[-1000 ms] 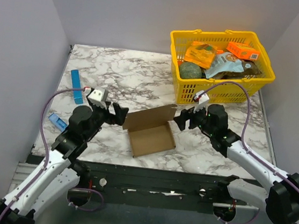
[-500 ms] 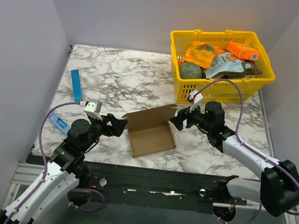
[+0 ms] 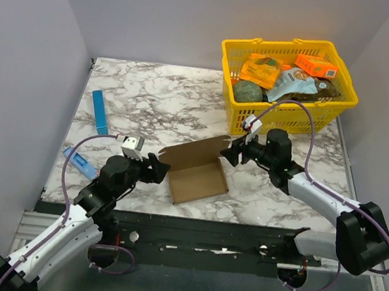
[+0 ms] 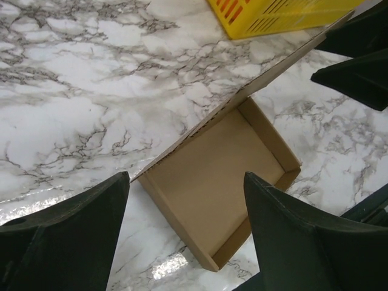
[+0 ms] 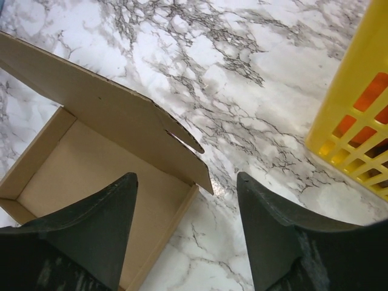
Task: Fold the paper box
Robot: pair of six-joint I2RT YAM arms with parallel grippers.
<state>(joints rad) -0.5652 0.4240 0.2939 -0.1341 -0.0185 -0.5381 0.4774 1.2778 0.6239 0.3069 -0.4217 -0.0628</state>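
Marble table (image 3: 151, 91), 3 grey walls (image 3: 160, 15) | paper box (image 3: 197, 179): opens upward, lid at far side, long axis left-right | left gripper (image 3: 158, 169), right gripper (image 3: 226, 153): both released

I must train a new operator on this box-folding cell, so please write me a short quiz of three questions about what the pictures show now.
1. Fill in: the yellow basket stands to the robot's ___ of the paper box.
2. True or false: the paper box is already closed.
3. Choose: the left gripper and the right gripper are
A. both open
B. both shut on the paper box
C. left open, right shut on the paper box

Key: 1 right; 2 false, its top flap stands raised; 3 A.
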